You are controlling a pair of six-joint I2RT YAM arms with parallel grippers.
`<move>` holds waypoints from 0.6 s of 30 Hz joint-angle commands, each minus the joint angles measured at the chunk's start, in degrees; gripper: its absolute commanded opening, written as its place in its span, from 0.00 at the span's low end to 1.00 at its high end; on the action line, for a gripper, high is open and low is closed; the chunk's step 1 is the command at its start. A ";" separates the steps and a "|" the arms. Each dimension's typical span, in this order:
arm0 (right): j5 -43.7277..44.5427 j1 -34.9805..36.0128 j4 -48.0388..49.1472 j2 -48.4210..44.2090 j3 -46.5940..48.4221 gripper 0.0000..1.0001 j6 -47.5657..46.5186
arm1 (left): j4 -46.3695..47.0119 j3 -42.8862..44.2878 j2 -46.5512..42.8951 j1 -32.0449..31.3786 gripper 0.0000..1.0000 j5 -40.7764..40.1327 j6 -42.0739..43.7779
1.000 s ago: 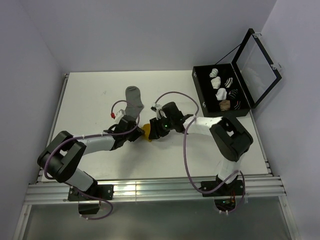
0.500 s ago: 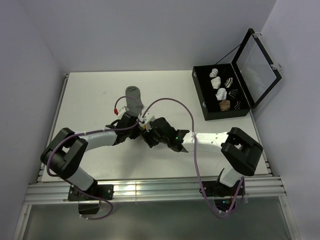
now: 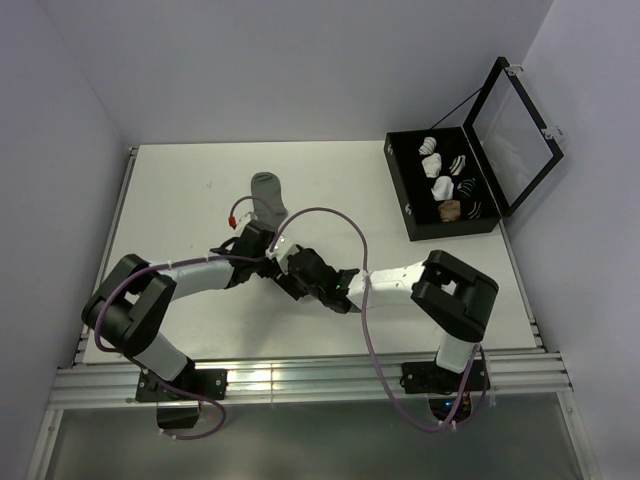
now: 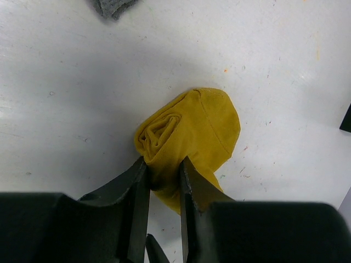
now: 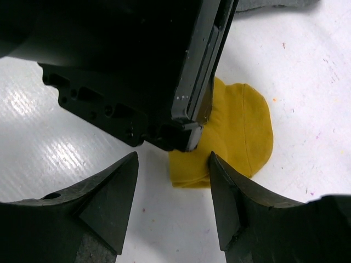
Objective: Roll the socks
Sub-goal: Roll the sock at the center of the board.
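I have the left fingers [image 4: 140,186] clenched on the rolled mustard sock [image 4: 197,123], pinned between them on the table [image 4: 274,55]. The right fingers [image 5: 112,192] stand released just before it. Risk: if the grip slackens, the roll may unwind. The grey sock [image 3: 268,190] lies beyond the fingertips, not rolled.

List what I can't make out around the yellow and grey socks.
Yellow sock: top view, covered where the left arm and right arm meet; left wrist view, near end behind the left gripper; right wrist view, far part behind that gripper's body.
Grey sock: top view, lower end under the left arm; wrist views, cut by the top edge.
Bundles in the black box: top view, too small for detail.
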 commanded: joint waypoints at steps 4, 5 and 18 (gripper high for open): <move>1.38 0.50 -0.87 4.94 1.63 0.59 -1.73 | -2.71 -0.36 1.22 -0.53 0.02 3.49 2.24; 1.90 0.50 -1.13 5.39 1.72 0.59 -1.73 | -2.45 -0.36 1.13 -0.44 0.02 4.19 2.42; -1.25 -2.56 -7.63 9.35 4.35 0.51 1.70 | -3.23 -1.50 -2.03 2.72 0.02 6.39 4.70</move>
